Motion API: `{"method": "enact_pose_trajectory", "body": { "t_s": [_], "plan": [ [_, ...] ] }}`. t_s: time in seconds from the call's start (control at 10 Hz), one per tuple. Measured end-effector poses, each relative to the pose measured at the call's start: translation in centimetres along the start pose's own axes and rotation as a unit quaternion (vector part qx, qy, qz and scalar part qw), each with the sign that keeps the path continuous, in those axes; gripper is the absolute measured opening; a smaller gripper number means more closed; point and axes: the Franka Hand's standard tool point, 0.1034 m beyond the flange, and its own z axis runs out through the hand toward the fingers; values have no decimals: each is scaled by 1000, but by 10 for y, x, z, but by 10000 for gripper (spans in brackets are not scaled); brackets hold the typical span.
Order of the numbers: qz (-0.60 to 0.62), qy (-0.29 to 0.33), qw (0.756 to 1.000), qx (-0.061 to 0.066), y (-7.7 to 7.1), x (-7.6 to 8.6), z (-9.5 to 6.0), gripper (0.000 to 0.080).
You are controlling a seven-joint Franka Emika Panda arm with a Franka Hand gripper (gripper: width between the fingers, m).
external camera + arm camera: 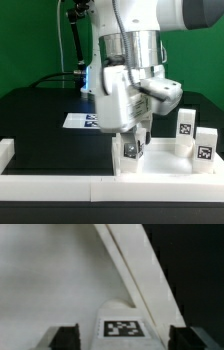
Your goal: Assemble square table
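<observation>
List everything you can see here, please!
Large white plastic square slab: one, white, lying under the end effector, rimmed face up.
Small white block legs with black-and-white tags: at least three, white; one between the fingers, two at the exterior view's right.
Flat white marker board: one, white with tags, behind the arm on the worktop.
Low white wall: one, white, edging the worktop.
Black worktop: one, black, underneath everything.
Robot arm: one, white, centre.
End effector: one, open, straddling a leg.
</observation>
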Motion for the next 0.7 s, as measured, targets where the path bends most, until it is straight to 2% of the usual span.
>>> {"method": "enact_pose_trajectory", "body": {
  "t_s": [0.1,0.2,0.5,0.6,0.7],
  "plan": [
    [-86,-2,996,-1,2,0,-3,567],
    [-229,2,973,-7,4,0,-7,624],
    [-384,4,923,-9,4,3,-7,648],
    [-403,5,915,-10,4,4,-7,648],
    [-451,6,893,-12,4,4,-7,649]
  ]
}}
